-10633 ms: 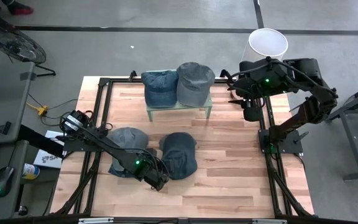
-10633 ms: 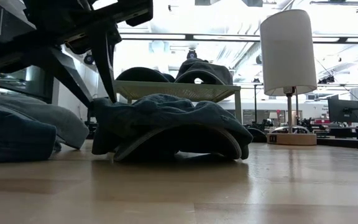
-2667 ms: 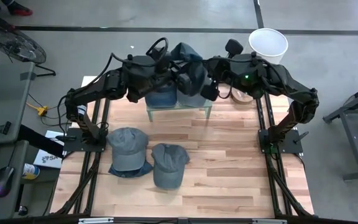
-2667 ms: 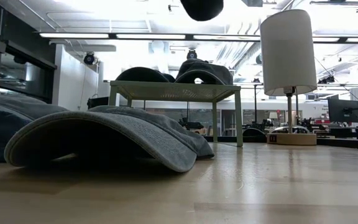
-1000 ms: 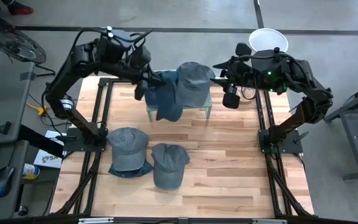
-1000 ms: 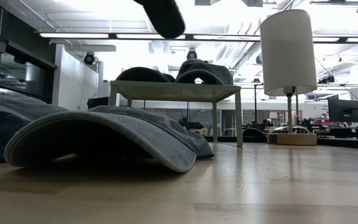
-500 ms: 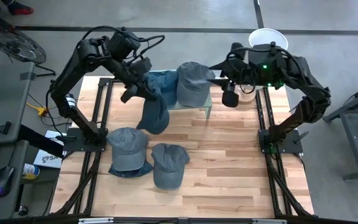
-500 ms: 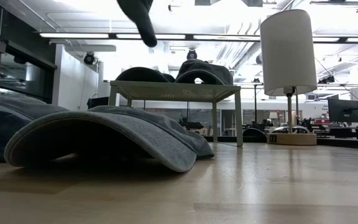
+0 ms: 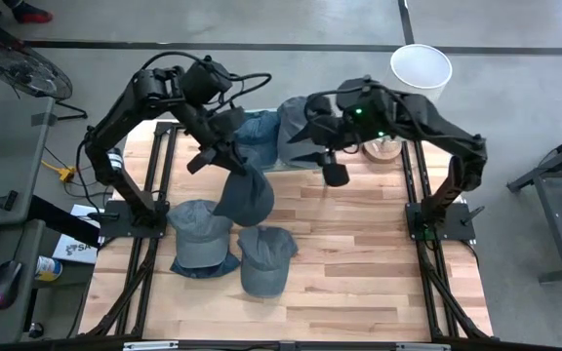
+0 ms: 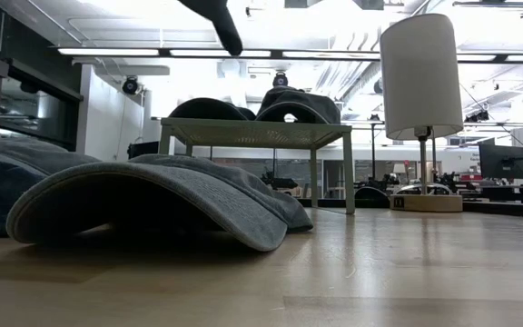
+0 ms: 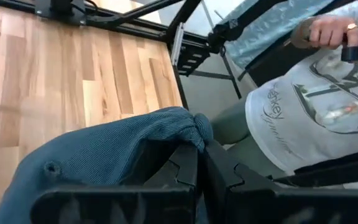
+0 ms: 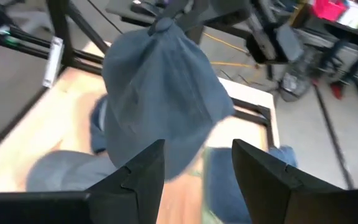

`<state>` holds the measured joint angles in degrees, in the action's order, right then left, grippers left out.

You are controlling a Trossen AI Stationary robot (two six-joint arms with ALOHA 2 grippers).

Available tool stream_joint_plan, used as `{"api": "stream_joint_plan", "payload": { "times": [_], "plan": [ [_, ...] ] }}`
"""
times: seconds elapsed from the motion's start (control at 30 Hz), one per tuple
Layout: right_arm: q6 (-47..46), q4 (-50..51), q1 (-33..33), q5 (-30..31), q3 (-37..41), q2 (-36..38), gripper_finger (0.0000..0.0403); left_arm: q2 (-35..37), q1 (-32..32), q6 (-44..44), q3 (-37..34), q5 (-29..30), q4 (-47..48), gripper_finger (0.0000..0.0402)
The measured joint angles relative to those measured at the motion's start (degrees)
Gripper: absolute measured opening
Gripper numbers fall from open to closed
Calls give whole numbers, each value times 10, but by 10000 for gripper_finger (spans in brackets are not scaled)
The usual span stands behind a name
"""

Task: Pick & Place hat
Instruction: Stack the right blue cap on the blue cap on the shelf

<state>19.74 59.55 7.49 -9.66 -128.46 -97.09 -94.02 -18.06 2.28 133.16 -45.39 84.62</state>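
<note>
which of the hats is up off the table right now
The dark blue hat hanging from the left hand, pinched by its crown above the wood. The other hats lie on the table or sit on the small stand.

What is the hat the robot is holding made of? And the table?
The hanging hat in the left tool looks like soft blue denim-like cloth: it droops and shows a woven texture. The table looks like smooth light wood, with plank lines and a slight shine.
</note>
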Motion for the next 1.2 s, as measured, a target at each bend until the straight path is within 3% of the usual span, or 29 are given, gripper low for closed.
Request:
{"api": "stream_joint_plan", "payload": {
  "times": [0.3, 0.57, 0.93, 1.2],
  "plan": [
    [20, -51, 0, -29, 0, -35, 189, -2, 45, -3, 0, 22, 7, 0],
    [40, -84, -2, -111, 0, -70, 202, -3, 75, -20, 0, 59, 7, 0],
    [59, -112, -12, -121, 0, -99, 202, -3, 104, -55, 0, 88, 4, 0],
    [63, -115, -21, -166, 0, -110, 199, -2, 111, -68, 0, 90, -12, 0]
  ]
}}
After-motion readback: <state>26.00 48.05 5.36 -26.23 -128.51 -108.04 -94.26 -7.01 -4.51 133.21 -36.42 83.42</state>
